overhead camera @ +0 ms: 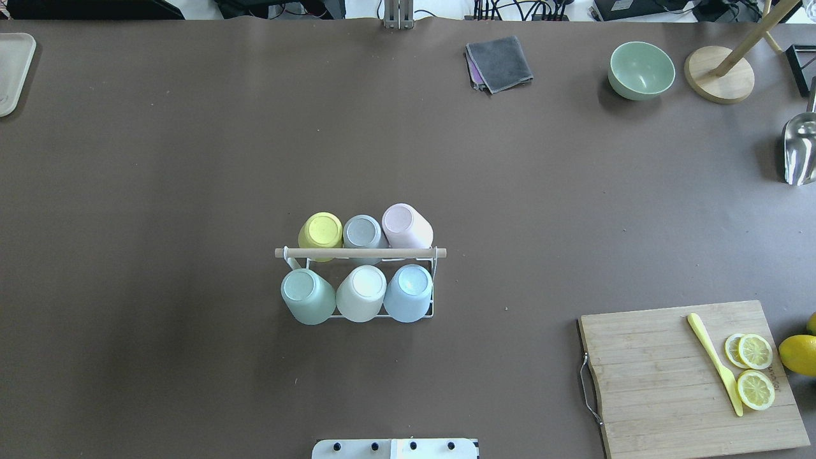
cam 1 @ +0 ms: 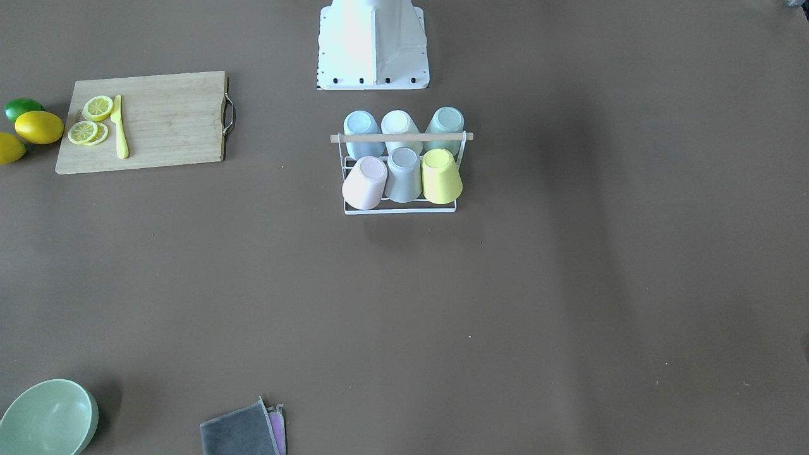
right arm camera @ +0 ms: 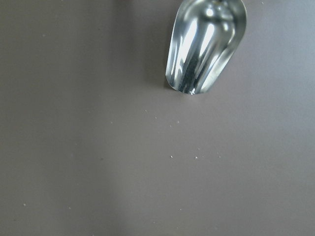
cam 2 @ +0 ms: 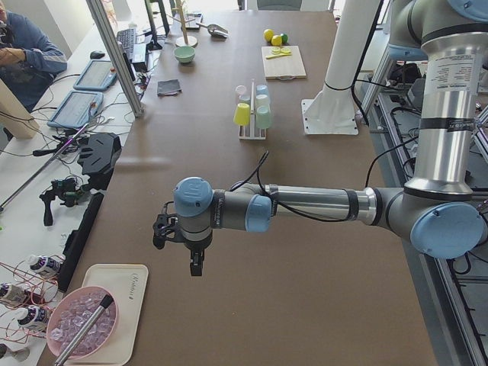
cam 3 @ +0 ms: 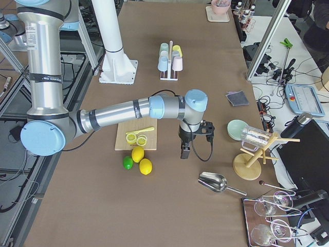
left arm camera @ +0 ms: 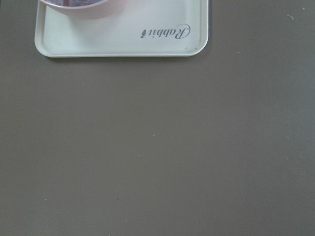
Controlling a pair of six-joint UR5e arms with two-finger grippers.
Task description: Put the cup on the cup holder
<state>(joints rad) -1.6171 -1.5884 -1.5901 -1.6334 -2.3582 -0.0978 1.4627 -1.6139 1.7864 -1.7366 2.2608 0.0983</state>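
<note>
**Rack full, both arms out wide**

Front-facing view: the cup holder (cam 1: 401, 136) stands mid-counter before the robot's base. Six upended cups sit on it, three on each side of its wooden rod: pink cup (cam 1: 364, 182), grey cup (cam 1: 404, 174) and yellow cup (cam 1: 441, 175) on the camera's side, the paler three behind. I see no cup off the rack.

Overhead view: the cup holder (overhead camera: 360, 253) looks fully taken, and neighbouring cups touch or nearly touch.

Left side view: the left arm (cam 2: 305, 202) reaches over the counter's end near a white tray (cam 2: 114, 305), well apart from the holder. Whether its jaws are apart or together, I cannot tell.

Right side view: the right arm (cam 3: 118, 113) hangs near a metal scoop (cam 3: 216, 181), equally distant. Its jaws cannot be judged either.

Wrist views: only the tray edge, part of a pink bowl and the scoop over bare counter, with no cup and no jaws.

The placing looks finished. Doing this step well likely means keeping clear of the holder. Any further approach should come from above, since a sideways brush could tip the light wire frame.
</note>
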